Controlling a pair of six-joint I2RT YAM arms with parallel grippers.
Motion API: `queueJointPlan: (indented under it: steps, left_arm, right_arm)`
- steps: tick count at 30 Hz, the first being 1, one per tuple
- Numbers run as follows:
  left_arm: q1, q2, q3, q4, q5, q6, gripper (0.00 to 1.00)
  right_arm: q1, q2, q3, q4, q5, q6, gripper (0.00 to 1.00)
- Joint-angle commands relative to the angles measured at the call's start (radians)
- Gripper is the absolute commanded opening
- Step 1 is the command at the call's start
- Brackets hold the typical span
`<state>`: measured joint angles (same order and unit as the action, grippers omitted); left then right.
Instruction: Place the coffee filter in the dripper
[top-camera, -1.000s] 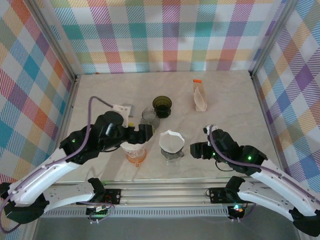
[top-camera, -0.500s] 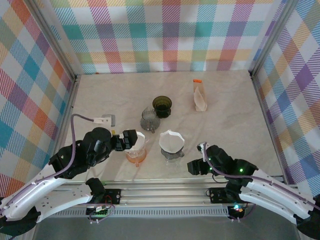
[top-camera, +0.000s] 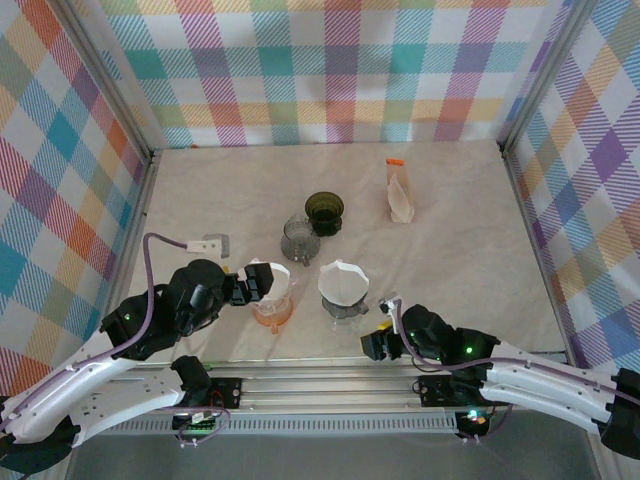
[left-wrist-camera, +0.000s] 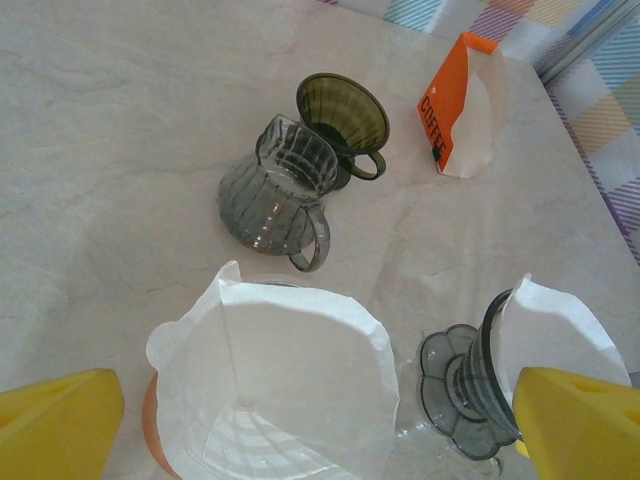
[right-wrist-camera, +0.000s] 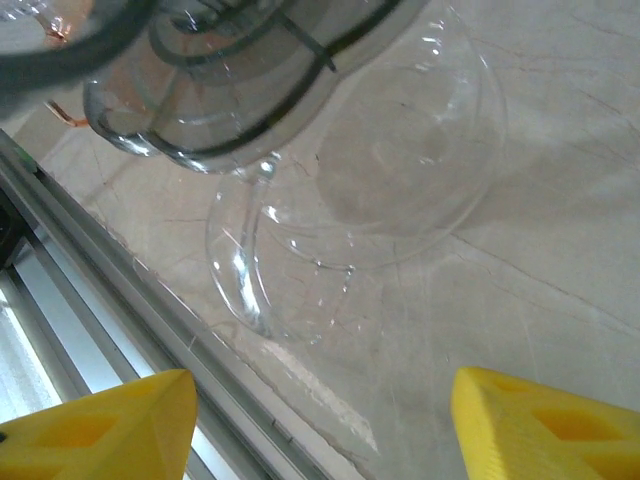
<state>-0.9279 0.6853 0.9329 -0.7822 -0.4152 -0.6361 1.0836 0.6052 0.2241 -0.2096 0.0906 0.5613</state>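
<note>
**Q:** Where is the coffee filter?

**A:** The white coffee filter sits mouth-up inside the clear dripper on the orange jug, on the tabletop left of centre and towards the near edge.

**Q:** And the tools?

**A:** The left tool is at the filter's left side, fingers spread wide, gripping nothing. The right tool hovers at the near edge, fingers apart and empty. It is beside a grey dripper that holds a second filter. Farther back stand a ribbed grey jug, a dark green dripper and a coffee bag.
</note>
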Motion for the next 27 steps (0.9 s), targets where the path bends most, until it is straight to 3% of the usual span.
queueJointPlan:
  steps: [1, 27]
  left_arm:
    - [-0.011, 0.004, -0.021, 0.018, -0.022, -0.013, 1.0]
    - [-0.008, 0.011, -0.034, 0.021, -0.031, -0.014, 1.0]
  right_arm:
    - [0.025, 0.039, 0.0, 0.132, 0.034, -0.036, 0.68]
    - [0.076, 0.211, -0.054, 0.346, 0.086, -0.089, 0.64]
